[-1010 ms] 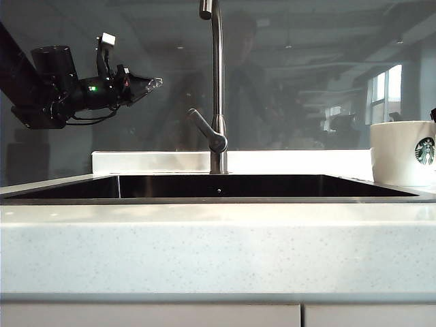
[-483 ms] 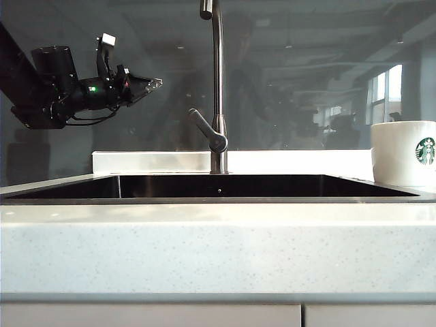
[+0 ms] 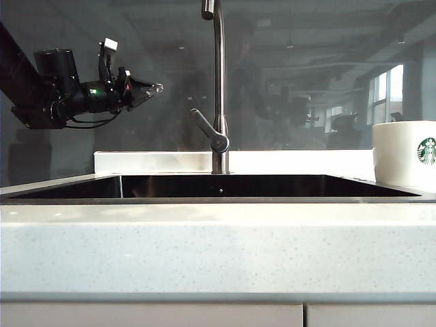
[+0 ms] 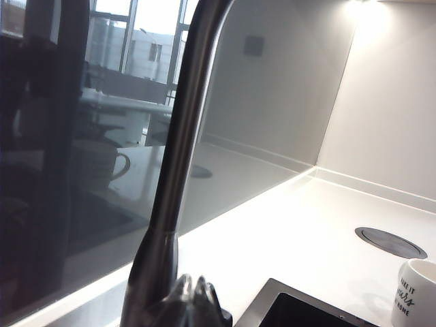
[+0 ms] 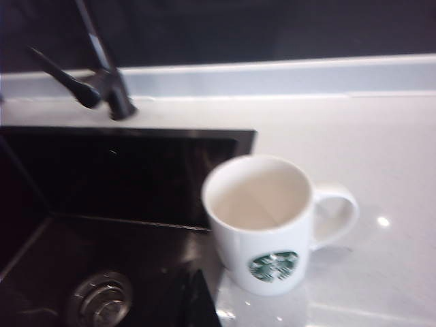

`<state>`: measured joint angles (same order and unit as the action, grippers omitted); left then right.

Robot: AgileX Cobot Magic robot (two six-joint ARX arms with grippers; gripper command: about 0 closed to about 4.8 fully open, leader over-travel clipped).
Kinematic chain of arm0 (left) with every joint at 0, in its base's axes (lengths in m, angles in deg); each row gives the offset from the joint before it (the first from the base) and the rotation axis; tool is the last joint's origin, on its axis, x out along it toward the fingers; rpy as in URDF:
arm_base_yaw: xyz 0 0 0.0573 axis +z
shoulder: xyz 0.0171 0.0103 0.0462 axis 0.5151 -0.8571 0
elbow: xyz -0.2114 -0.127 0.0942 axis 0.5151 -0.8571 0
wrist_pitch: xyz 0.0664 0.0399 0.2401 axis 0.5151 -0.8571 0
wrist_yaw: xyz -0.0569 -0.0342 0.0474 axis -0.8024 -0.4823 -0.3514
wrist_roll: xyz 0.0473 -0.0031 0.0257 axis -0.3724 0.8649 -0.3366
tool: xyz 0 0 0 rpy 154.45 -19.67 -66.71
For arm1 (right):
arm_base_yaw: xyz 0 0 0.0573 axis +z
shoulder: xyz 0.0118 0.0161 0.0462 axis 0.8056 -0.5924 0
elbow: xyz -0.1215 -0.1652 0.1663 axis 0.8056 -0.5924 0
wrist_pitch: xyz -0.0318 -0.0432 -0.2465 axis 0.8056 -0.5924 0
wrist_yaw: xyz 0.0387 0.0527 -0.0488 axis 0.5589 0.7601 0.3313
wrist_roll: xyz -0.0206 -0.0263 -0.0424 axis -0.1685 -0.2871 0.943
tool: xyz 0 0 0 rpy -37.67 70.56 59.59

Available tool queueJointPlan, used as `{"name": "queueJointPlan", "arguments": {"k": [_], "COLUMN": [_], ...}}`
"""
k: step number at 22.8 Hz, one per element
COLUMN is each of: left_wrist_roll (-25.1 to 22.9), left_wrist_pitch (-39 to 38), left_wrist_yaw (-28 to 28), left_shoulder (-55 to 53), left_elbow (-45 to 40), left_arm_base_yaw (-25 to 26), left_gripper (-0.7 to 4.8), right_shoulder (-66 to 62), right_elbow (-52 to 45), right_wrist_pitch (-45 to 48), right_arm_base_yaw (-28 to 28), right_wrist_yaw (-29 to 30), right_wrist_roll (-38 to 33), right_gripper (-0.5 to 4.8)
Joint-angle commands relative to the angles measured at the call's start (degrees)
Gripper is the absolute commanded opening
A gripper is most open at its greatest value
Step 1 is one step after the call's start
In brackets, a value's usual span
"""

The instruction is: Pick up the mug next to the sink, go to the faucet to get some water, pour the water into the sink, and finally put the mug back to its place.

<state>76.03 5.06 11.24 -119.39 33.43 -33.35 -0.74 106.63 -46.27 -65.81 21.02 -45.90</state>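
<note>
The mug [image 5: 262,225] stands upright and empty on the surface [image 5: 354,129], just beside the sink's [image 5: 116,177] right edge. The right gripper [image 5: 193,300] hovers above it, closed, holding nothing. The left gripper [image 3: 155,87] — also closed — hangs left of the faucet [image 3: 219,88].

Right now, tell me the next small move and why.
Probably just retract the right claw, shut above the sink edge: the mug stands upright, empty and ungripped beside it, seemingly returned. The left claw hangs shut beside the faucet.
</note>
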Motion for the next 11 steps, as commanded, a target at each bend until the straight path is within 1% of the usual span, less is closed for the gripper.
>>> {"name": "queueJointPlan", "arguments": {"k": [1,10,11], "left_wrist_roll": [0.13,0.13,0.13], "left_wrist_pitch": [-1.14,-3.45,-3.50], "left_wrist_yaw": [-0.20,-0.17,-0.17], "left_shoulder": [0.48,0.48,0.48], "left_elbow": [0.09,0.09,0.09], "left_arm_base_yaw": [0.11,0.11,0.11], "left_gripper": [-0.05,-0.05,-0.05], "right_shoulder": [0.74,0.63,1.05], "right_elbow": [0.26,0.26,0.26], "right_wrist_pitch": [0.70,1.11,0.76], "right_arm_base_yaw": [0.61,0.50,1.11], "right_wrist_yaw": [1.14,1.07,0.68], "right_wrist_roll": [-0.70,-0.15,-0.15], "right_gripper": [-0.05,-0.05,-0.05]}}
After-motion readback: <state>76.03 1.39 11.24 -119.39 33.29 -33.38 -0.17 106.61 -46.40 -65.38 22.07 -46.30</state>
